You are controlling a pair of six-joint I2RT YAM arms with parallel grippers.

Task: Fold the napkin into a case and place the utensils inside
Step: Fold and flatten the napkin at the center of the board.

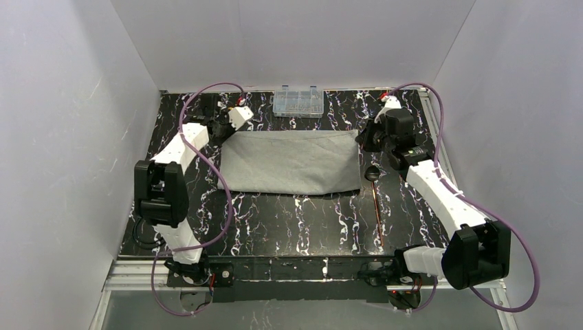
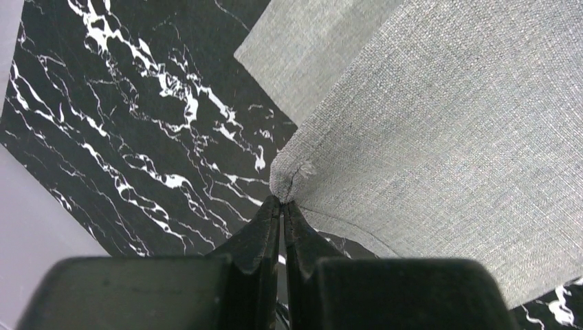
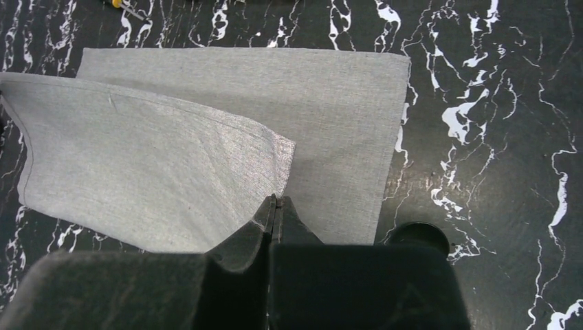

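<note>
The light-grey napkin (image 1: pixel 292 161) lies folded in the middle of the black marbled table. Its upper layer is lifted along the far edge. My left gripper (image 1: pixel 227 129) is shut on the napkin's far-left corner (image 2: pixel 289 175). My right gripper (image 1: pixel 362 139) is shut on the far-right corner of the raised layer (image 3: pixel 275 172), and the lower layer (image 3: pixel 344 124) lies flat under it. The utensils (image 1: pixel 375 199) lie right of the napkin, a thin copper-brown handle with a dark round spoon head (image 3: pixel 416 234) nearest my right gripper.
A clear plastic compartment box (image 1: pixel 298 102) stands at the back centre, just behind the napkin. A small yellow-handled tool tip (image 3: pixel 117 3) shows at the top left of the right wrist view. White walls enclose the table on three sides.
</note>
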